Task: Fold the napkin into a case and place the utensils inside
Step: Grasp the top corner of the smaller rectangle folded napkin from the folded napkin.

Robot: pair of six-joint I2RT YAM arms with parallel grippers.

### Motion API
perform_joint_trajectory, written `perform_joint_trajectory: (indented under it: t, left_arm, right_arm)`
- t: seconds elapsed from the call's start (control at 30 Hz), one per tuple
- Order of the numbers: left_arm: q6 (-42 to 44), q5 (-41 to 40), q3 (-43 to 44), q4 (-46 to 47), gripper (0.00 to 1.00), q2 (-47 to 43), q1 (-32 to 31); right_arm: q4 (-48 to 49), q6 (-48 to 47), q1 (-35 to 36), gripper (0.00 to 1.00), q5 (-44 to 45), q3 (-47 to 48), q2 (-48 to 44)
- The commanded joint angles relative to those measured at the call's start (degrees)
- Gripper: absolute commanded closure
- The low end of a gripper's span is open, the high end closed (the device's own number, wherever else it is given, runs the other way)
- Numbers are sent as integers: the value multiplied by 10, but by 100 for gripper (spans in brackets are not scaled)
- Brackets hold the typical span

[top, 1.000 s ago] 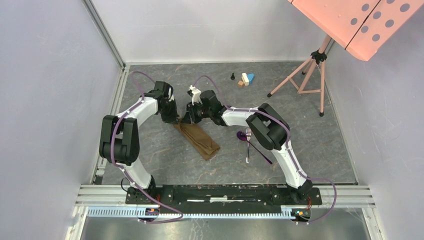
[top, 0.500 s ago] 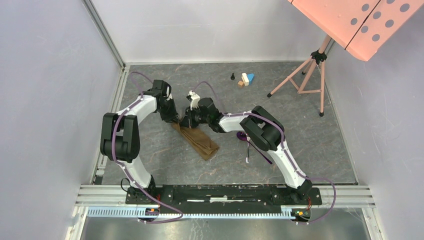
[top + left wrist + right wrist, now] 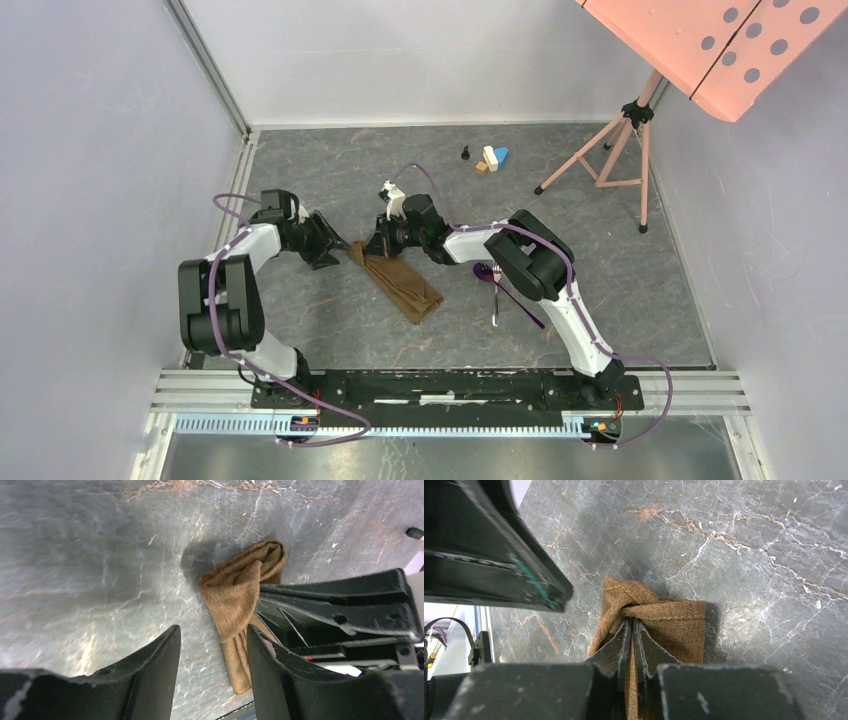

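The brown napkin (image 3: 405, 285) lies folded into a narrow strip, slanting from the middle of the table toward the near right. My right gripper (image 3: 376, 245) is shut on its far end; in the right wrist view the fingertips (image 3: 631, 623) pinch a bunched fold of the napkin (image 3: 674, 627). My left gripper (image 3: 337, 260) stands open just left of that end, with nothing between its fingers (image 3: 212, 632) but table, and the napkin (image 3: 240, 595) lies just ahead. The purple spoon (image 3: 486, 271) and the silver fork (image 3: 496, 292) lie crossed to the right of the strip.
Small coloured toy blocks (image 3: 491, 158) and a small black piece (image 3: 465, 153) sit at the far side. A pink tripod stand (image 3: 610, 150) with a pink perforated board (image 3: 720, 40) occupies the far right. Walls close in left, back and right.
My left gripper has opened, let go of the napkin's far end and drawn back to the left. My right gripper has closed on that end and stayed there.
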Motion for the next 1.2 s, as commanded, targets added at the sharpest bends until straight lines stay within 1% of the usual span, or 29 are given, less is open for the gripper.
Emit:
perform_joint_trajectory:
  t: [0.0, 0.1, 0.2, 0.23, 0.3, 0.37, 0.43, 0.5, 0.57, 0.7, 0.8, 0.9, 0.97, 1.03, 1.17]
  left_arm:
    - [-59, 75, -8, 94, 42, 60, -10]
    - [-51, 46, 20, 92, 44, 96, -30]
    - [-58, 29, 36, 102, 55, 125, -52]
    - [-54, 18, 43, 99, 55, 130, -61]
    - [-43, -2, 62, 78, 54, 139, -105]
    - [-47, 0, 54, 73, 53, 136, -109]
    - [-41, -5, 28, 78, 51, 111, -97]
    - [-19, -13, 15, 59, 48, 85, -84]
    - [-4, -11, 9, 40, 45, 68, -78]
    - [-8, 5, -14, 50, 44, 37, -73]
    - [-25, 42, -28, 80, 44, 47, -73]
    - [-37, 55, -37, 97, 44, 57, -73]
    - [-47, 52, -46, 109, 45, 55, -73]
    - [-55, 49, -50, 118, 48, 56, -73]
    - [-63, 44, -49, 130, 52, 72, -74]
  right_arm:
    - [-22, 5, -2, 94, -16, 1, -17]
    - [-20, 7, 5, 98, -13, 3, -11]
    - [-20, 12, 26, 99, -4, 24, 7]
    - [-33, 7, 34, 99, 3, 42, 18]
    - [-67, -8, 46, 99, 6, 75, 38]
    - [-73, -10, 40, 98, 3, 65, 28]
    - [-59, -10, 26, 93, 2, 22, -13]
    - [-68, -20, 11, 80, 1, -11, -56]
    - [-98, -37, 1, 74, -5, -16, -85]
    - [-106, -50, -10, 69, -17, -31, -116]
    - [-104, -55, -15, 68, -18, -47, -122]
    - [-90, -53, -20, 71, -16, -66, -124]
    - [-90, -53, -21, 80, -15, -66, -118]
    - [-89, -54, -21, 86, -13, -62, -108]
    - [-87, -51, -8, 92, -15, -41, -77]
